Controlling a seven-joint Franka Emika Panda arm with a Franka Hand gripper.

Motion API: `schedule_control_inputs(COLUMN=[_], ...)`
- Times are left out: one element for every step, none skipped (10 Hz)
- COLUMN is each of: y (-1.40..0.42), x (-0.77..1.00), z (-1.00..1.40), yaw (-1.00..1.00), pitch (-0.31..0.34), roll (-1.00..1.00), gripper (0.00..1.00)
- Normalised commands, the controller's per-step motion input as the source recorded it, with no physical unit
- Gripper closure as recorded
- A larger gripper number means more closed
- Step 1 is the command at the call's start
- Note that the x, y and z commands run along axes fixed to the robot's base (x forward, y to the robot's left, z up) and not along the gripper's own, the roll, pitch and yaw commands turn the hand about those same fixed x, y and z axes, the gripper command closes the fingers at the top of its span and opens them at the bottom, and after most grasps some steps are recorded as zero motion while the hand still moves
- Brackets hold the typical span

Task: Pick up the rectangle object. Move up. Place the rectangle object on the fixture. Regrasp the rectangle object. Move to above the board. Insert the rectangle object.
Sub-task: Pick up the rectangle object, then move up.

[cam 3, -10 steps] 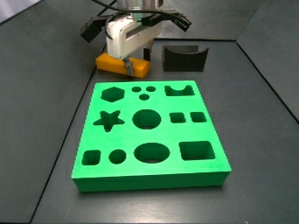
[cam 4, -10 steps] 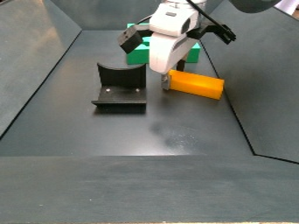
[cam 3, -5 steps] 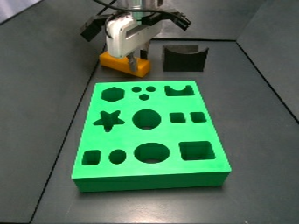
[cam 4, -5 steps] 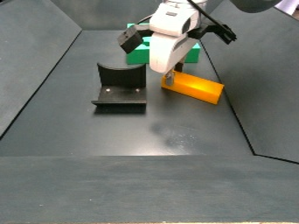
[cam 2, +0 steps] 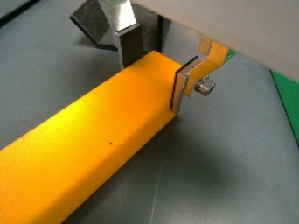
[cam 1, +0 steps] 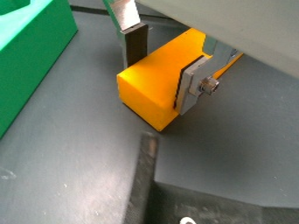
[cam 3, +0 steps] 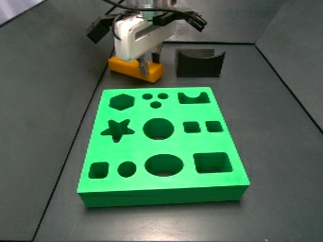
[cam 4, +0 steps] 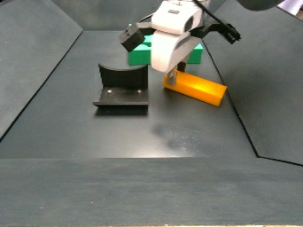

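Observation:
The rectangle object (cam 3: 125, 65) is an orange-yellow block held by one end on the dark floor, behind the board's far left corner. My gripper (cam 3: 150, 66) is shut on it, with the silver fingers (cam 1: 194, 82) pressing its two long sides in both wrist views. Most of the block (cam 2: 93, 144) sticks out past the gripper (cam 2: 158, 66). In a side view the block (cam 4: 197, 88) reaches away from the gripper (cam 4: 168, 82), slightly tilted. The black fixture (cam 3: 198, 62) stands apart from the block, and the green board (cam 3: 161, 142) lies in front.
Dark walls enclose the floor on the left and right in a side view (cam 4: 35, 71). The board's edge (cam 1: 30, 52) shows close beside the block in a wrist view. The fixture (cam 4: 120, 89) stands a short way from the gripper.
My gripper has closed on the block since one second ago. Over the last half second almost nothing has moved.

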Motion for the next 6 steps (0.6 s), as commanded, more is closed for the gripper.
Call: schedule_control_inputs(y=[0.00,0.00,0.00,0.00,-0.07,-0.05], x=[0.00,0.00,0.00,0.00,-0.05,-0.07], z=[0.00,0.00,0.00,0.83,0.80,0.72], yaw=[0.00,0.00,0.00,0.00,0.02,0.02], pitch=[0.000,0.000,0.000,0.000,0.025,0.037], roll=[0.00,0.00,0.00,0.00,-0.01,0.00], gripper=[1.00,1.00,1.00,1.00,1.00,1.00])
